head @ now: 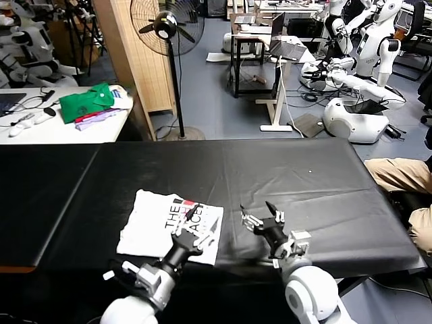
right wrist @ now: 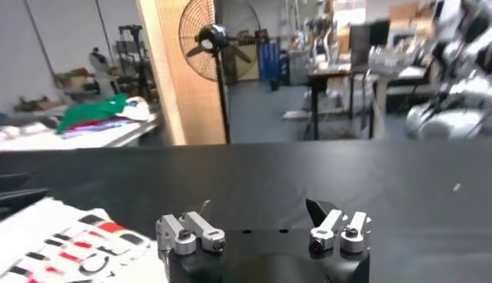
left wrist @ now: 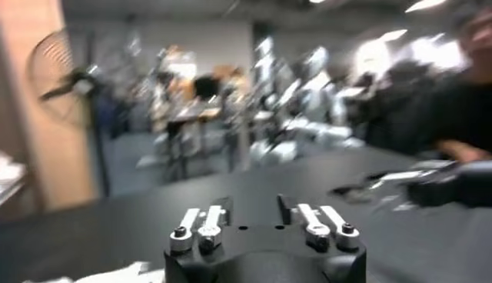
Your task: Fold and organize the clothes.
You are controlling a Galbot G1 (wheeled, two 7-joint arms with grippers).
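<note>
On the black cloth-covered table point(head: 324, 169), near edge: folded white cotton T-shirt point(head: 152, 226) with black lettering; my left gripper point(head: 194, 226), spread, over its right edge; right gripper point(head: 262, 221), spread, beside it.

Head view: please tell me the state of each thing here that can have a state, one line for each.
T-shirt: folded, lying flat on the black table, lettering up.
Left gripper: open, above the T-shirt, holding nothing.
Right gripper: open, over bare table beside the T-shirt, holding nothing.
Fan: upright on the floor; running or not, I cannot tell.
Green garment: lying on the white side table.
</note>
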